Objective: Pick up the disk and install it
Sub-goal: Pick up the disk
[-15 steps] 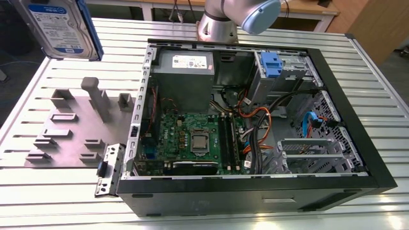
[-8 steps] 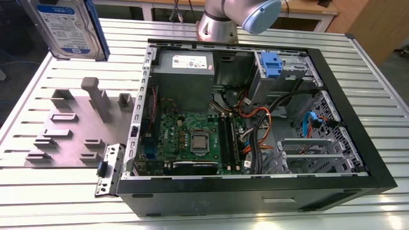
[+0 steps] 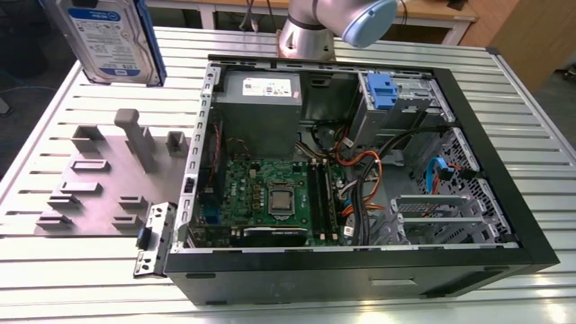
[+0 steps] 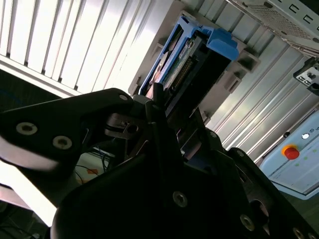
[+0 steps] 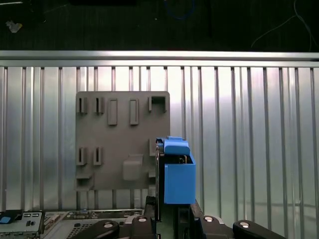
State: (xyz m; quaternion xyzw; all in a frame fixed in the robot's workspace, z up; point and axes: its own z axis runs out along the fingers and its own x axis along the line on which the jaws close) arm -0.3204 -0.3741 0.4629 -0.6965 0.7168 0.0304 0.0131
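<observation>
Bright, even overhead light.
Glares white off the slatted table (image 3: 40, 145) at the exterior view's left; leaves the gripper (image 4: 162, 107) a dark silhouette in the second wrist view.

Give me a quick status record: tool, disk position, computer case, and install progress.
tool: shut on the silver rectangular hard disk with blue plastic rails
disk position: held up off the slatted metal table, at the exterior view's upper left, over the grey pegged fixture plate
case: black computer case lying open, motherboard exposed
drive bay: a bare blue plastic bracket sits in the far corner of the case
install: not yet done; the disk is outside the case
</observation>
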